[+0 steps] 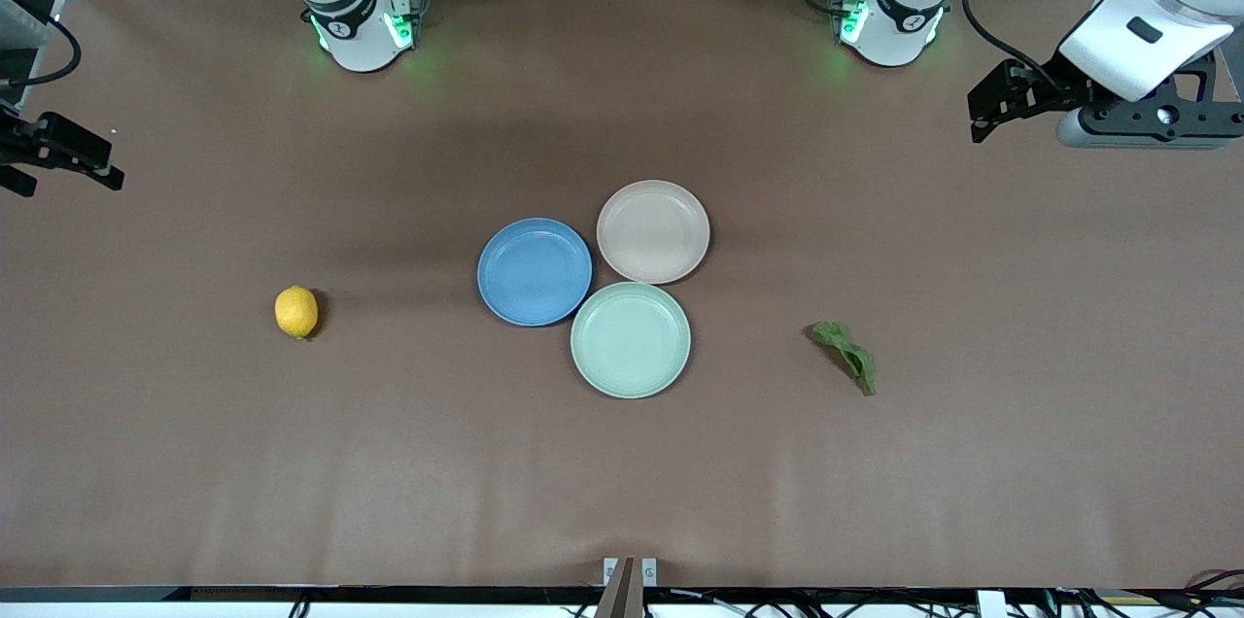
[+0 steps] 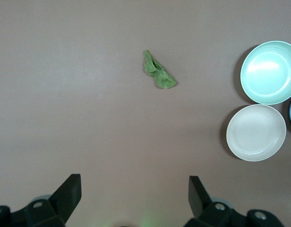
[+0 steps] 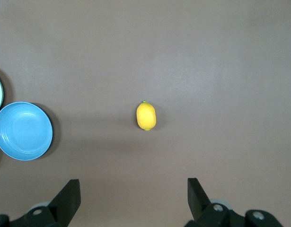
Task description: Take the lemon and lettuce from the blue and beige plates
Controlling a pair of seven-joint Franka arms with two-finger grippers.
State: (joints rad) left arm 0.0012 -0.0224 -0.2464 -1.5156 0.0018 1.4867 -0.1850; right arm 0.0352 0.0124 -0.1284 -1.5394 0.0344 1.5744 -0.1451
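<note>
The lemon (image 1: 296, 311) lies on the bare table toward the right arm's end, apart from the plates; it also shows in the right wrist view (image 3: 146, 116). The lettuce (image 1: 846, 354) lies on the bare table toward the left arm's end and shows in the left wrist view (image 2: 159, 75). The blue plate (image 1: 535, 271) and the beige plate (image 1: 653, 231) sit empty mid-table, close together. My left gripper (image 1: 982, 118) is open and empty, high over the left arm's end of the table (image 2: 135, 189). My right gripper (image 1: 68, 173) is open and empty over the right arm's end (image 3: 133, 191).
A mint-green plate (image 1: 631, 339) sits empty against the blue and beige plates, nearer the front camera. The brown table runs wide around the plates. Both arm bases stand along the table's edge farthest from the front camera.
</note>
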